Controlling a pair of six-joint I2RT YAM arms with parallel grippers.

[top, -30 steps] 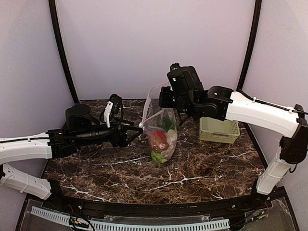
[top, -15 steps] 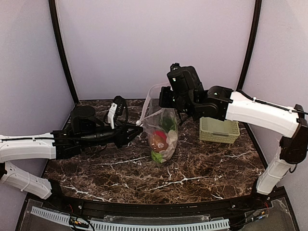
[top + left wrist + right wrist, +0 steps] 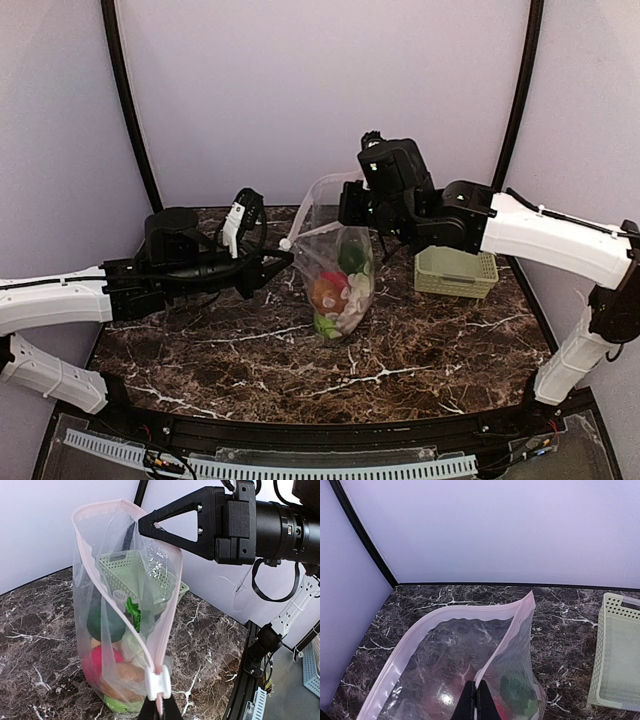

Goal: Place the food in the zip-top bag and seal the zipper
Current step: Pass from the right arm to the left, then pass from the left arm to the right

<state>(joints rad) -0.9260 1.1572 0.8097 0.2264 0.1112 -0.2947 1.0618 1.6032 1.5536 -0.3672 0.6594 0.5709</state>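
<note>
The clear zip-top bag (image 3: 338, 262) stands upright mid-table, mouth open, held between both grippers. Inside lies the food (image 3: 332, 292): a red piece (image 3: 99, 661), a dark green one (image 3: 104, 623), a brown one (image 3: 126, 676) and green leaves (image 3: 133, 614). My left gripper (image 3: 282, 257) is shut on the pink zipper (image 3: 166, 630) end, just below the white slider (image 3: 159, 685). My right gripper (image 3: 476, 700) is shut on the bag's rim at the opposite side, and its black finger (image 3: 176, 524) shows above the bag in the left wrist view.
A pale green lattice basket (image 3: 455, 272) stands at the back right, just right of the bag; it also shows at the right edge of the right wrist view (image 3: 619, 655). Purple walls and black frame posts (image 3: 128, 110) enclose the dark marble table (image 3: 400, 350).
My left gripper has closed on the zipper end and drawn it slightly up and left. The right arm has shifted a little to the right with the bag's rim.
</note>
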